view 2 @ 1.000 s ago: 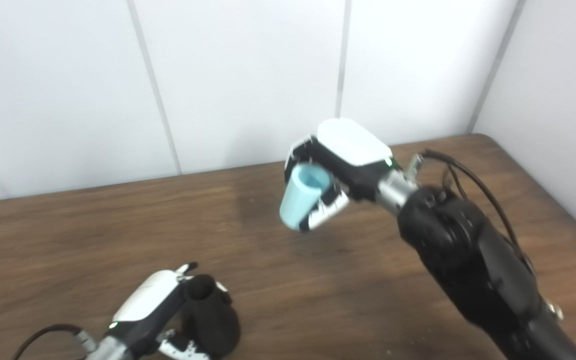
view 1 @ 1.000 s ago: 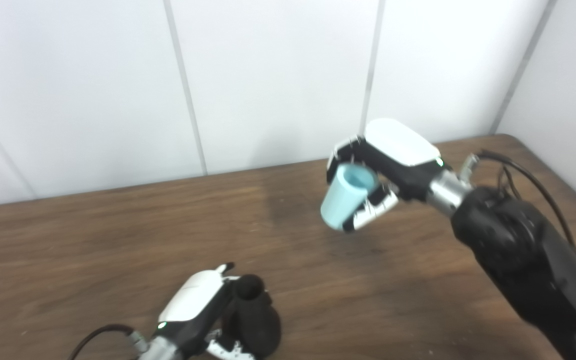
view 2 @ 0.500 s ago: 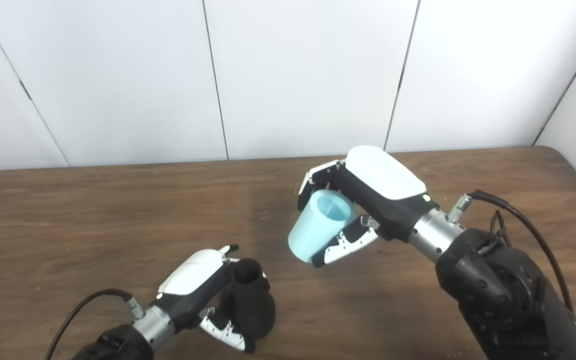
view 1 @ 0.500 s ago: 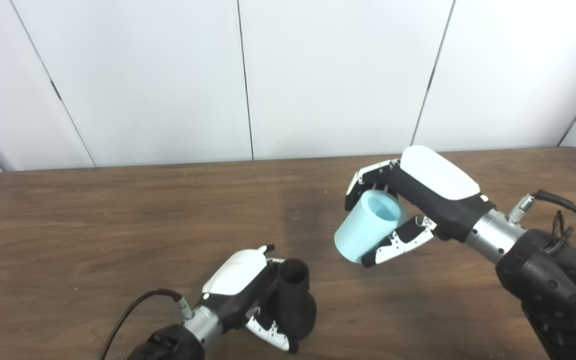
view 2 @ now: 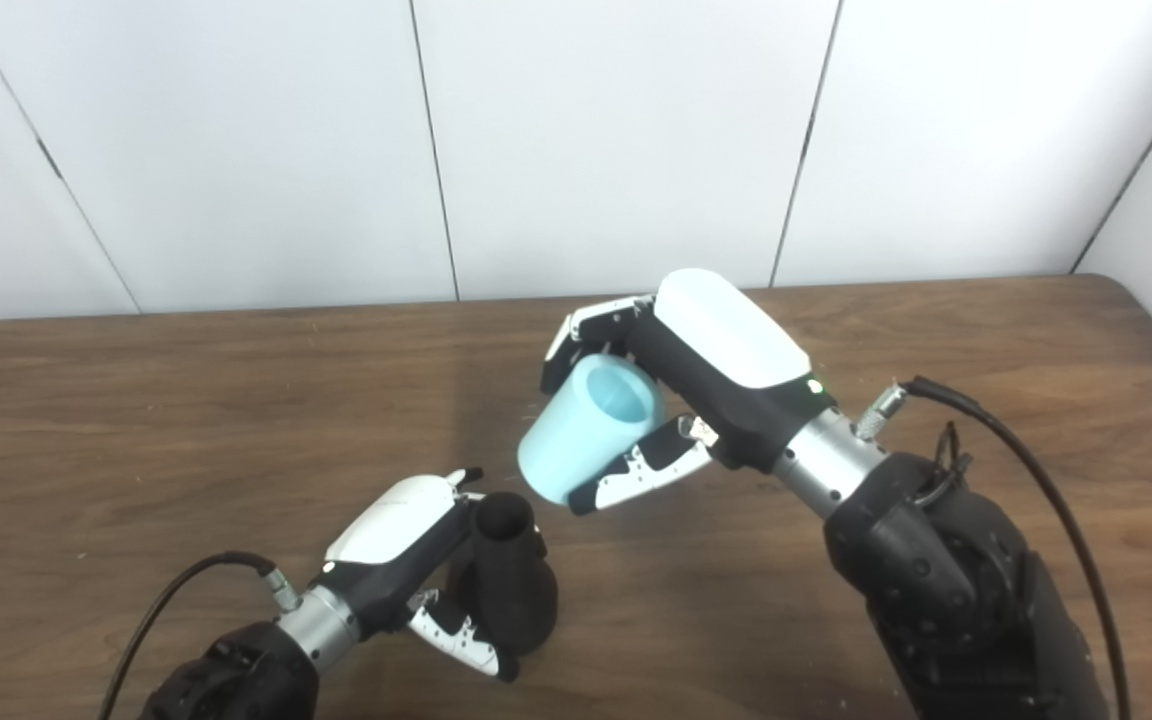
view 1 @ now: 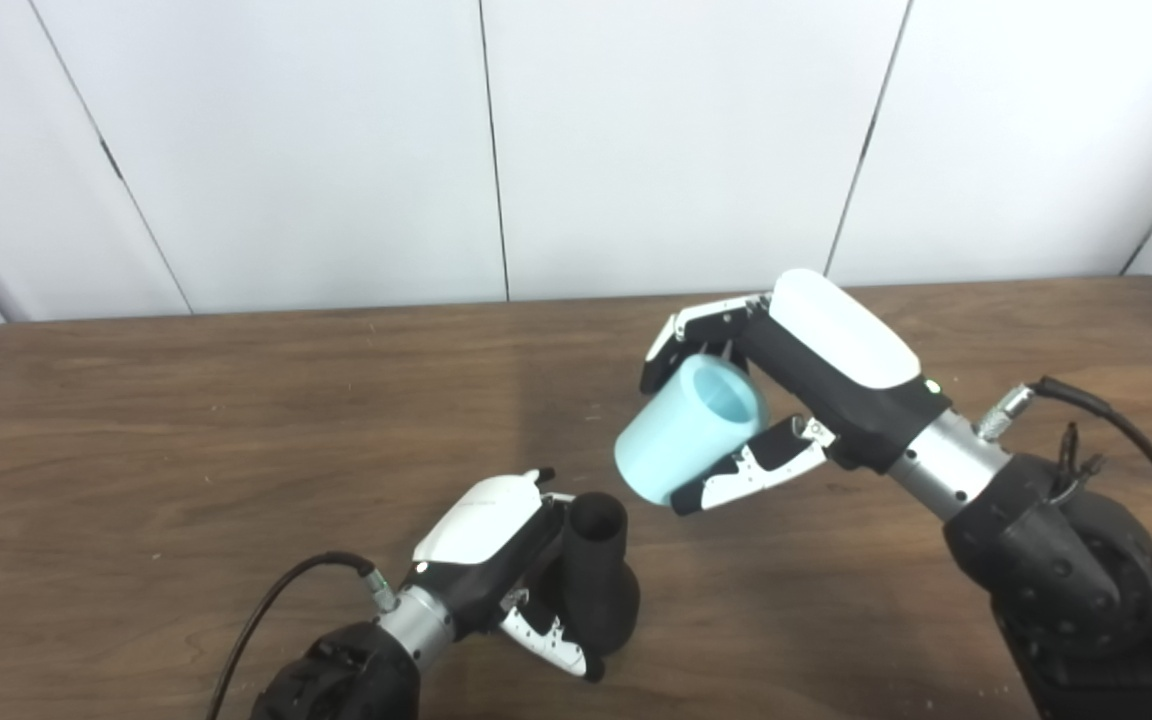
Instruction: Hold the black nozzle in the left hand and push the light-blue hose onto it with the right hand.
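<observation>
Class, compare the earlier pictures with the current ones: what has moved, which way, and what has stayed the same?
The right hand, carrying the light-blue hose, has moved toward the black nozzle and now hangs just above it, not yet touching. The camera also swung early on. Unchanged: the left hand grips the nozzle, standing on the table; nothing was released.

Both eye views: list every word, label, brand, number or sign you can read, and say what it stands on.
None: no readable text on the nozzle, hose, either robot hand, table or wall.
</observation>
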Controlling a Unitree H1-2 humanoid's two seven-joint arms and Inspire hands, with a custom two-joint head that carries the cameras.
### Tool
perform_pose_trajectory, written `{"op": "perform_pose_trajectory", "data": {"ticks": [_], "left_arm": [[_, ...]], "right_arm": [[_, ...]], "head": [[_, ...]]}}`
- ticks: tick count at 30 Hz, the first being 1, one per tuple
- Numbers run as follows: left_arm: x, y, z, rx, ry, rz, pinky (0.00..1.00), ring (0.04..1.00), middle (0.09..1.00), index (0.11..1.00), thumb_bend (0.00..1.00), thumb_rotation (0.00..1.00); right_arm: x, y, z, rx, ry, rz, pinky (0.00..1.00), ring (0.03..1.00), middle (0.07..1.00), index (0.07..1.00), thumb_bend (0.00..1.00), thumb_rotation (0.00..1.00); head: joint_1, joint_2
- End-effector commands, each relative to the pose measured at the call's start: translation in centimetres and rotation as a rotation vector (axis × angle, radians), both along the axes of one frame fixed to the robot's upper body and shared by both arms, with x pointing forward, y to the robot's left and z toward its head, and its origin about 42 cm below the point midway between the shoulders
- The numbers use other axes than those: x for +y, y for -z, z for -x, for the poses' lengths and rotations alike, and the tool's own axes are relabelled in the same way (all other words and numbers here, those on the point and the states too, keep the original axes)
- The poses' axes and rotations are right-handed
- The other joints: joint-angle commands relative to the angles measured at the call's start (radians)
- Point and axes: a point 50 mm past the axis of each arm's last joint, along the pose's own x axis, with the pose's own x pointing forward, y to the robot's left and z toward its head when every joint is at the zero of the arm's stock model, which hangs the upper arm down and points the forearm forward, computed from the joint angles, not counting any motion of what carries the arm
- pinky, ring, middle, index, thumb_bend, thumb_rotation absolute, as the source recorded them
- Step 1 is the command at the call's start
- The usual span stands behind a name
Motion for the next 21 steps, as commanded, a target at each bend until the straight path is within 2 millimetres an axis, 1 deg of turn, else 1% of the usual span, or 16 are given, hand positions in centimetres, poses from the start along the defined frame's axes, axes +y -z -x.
{"op": "perform_pose_trajectory", "data": {"ticks": [1, 12, 21], "left_arm": [[-0.7, 1.6, 0.7, 0.113, 0.050, -0.053, 1.00, 0.691, 0.518, 0.458, 0.52, 0.00], [-0.9, 1.5, 0.6, 0.107, 0.051, -0.051, 1.00, 0.688, 0.522, 0.455, 0.52, 0.00], [-0.9, 1.4, 0.6, 0.095, 0.048, -0.053, 1.00, 0.683, 0.513, 0.457, 0.52, 0.00]], "right_arm": [[0.3, -1.3, 0.0, -0.080, -0.009, -0.012, 0.30, 0.424, 0.499, 0.515, 0.50, 0.00], [1.2, -0.1, -0.2, -0.039, -0.052, -0.010, 0.31, 0.421, 0.496, 0.510, 0.50, 0.00], [1.6, 0.1, -0.1, -0.002, -0.086, 0.009, 0.31, 0.425, 0.489, 0.506, 0.50, 0.00]], "head": [[0.002, 0.004], [0.008, 0.012], [0.008, 0.018]]}}
